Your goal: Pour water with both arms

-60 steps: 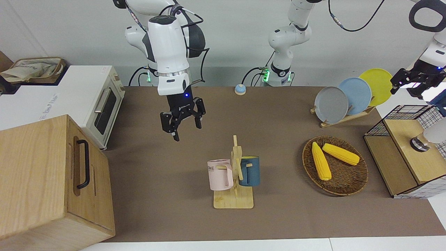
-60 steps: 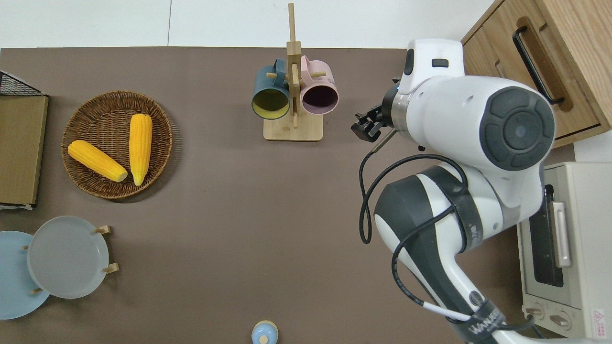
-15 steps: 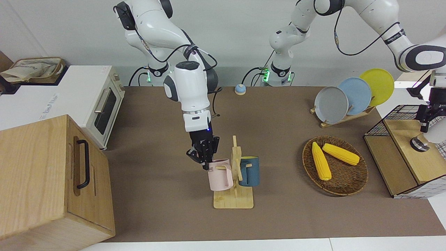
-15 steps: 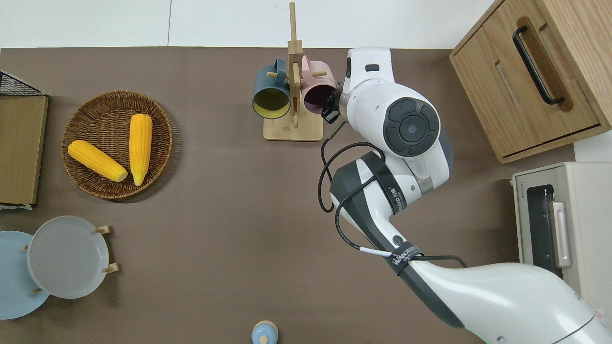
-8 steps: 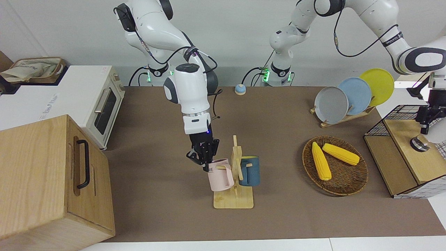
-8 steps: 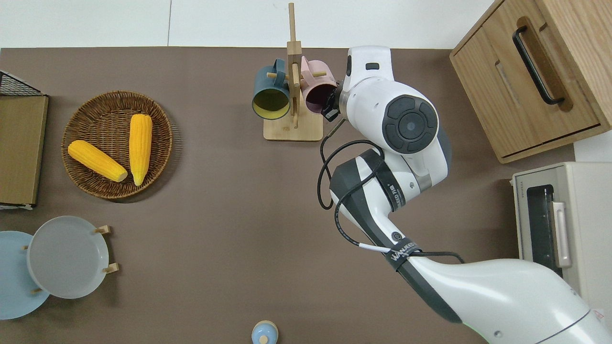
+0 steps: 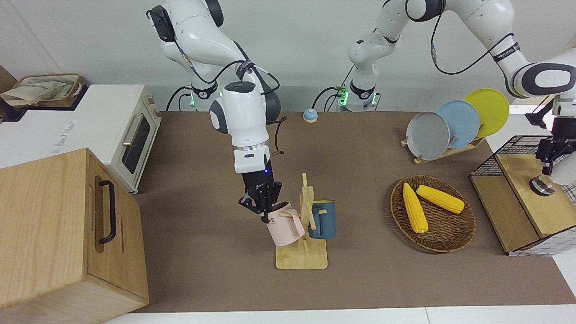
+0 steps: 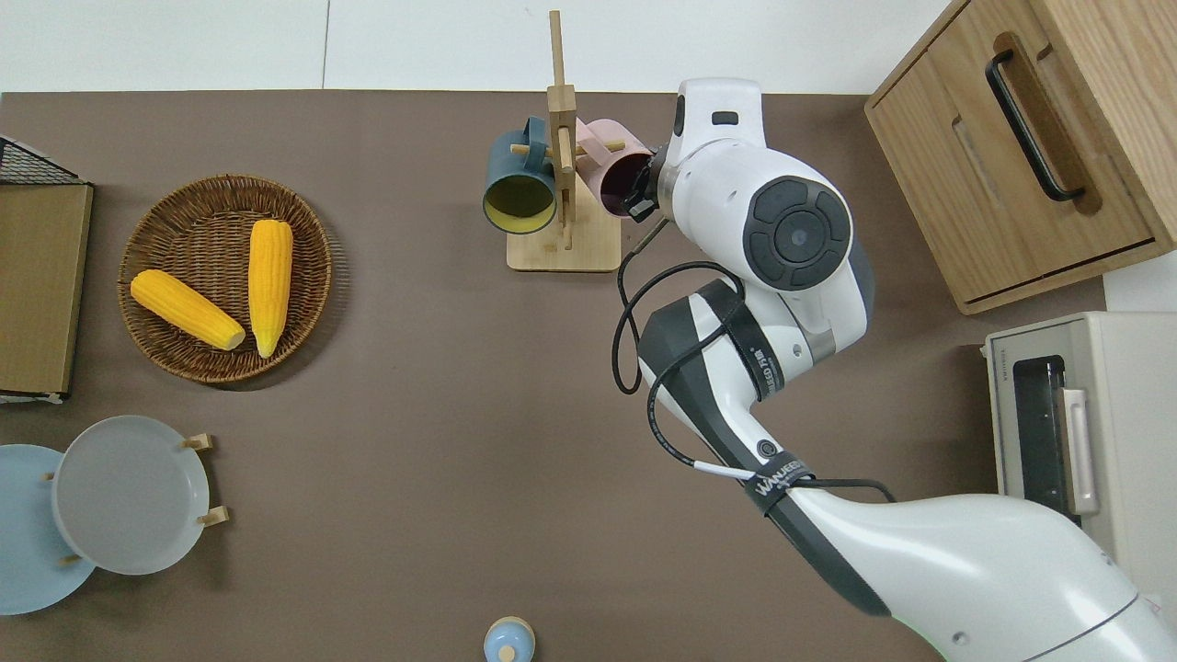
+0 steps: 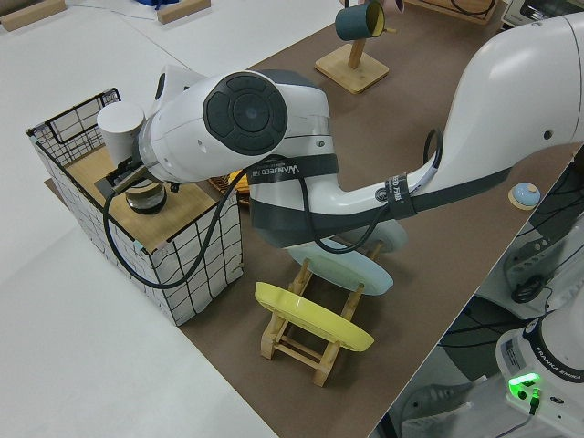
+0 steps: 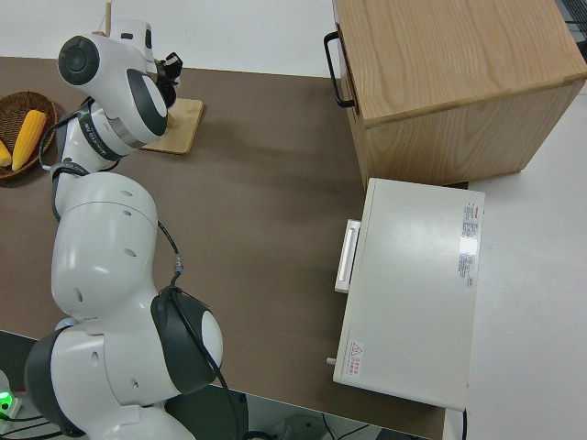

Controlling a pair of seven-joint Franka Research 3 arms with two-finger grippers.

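A pink mug (image 7: 283,227) hangs tilted on the wooden mug stand (image 7: 301,260), with a dark blue mug (image 7: 322,220) on the stand's other peg. My right gripper (image 7: 265,210) is shut on the pink mug's rim (image 8: 618,170), on the side toward the right arm's end of the table. My left gripper (image 7: 548,162) hangs over the wooden shelf of a wire basket (image 7: 522,148), right beside a white vessel with a metal ring (image 9: 123,128). Water is out of view.
A wooden cabinet (image 7: 67,225) and a toaster oven (image 7: 130,135) stand at the right arm's end. A wicker tray (image 7: 450,240) with two corn cobs and a plate rack (image 7: 450,126) lie toward the left arm's end. A small blue bell (image 7: 310,115) sits near the robots.
The right gripper came down from mid-air onto the pink mug's rim and shut. In the last half second the mug tipped on its peg. The left arm lowered over the wire basket.
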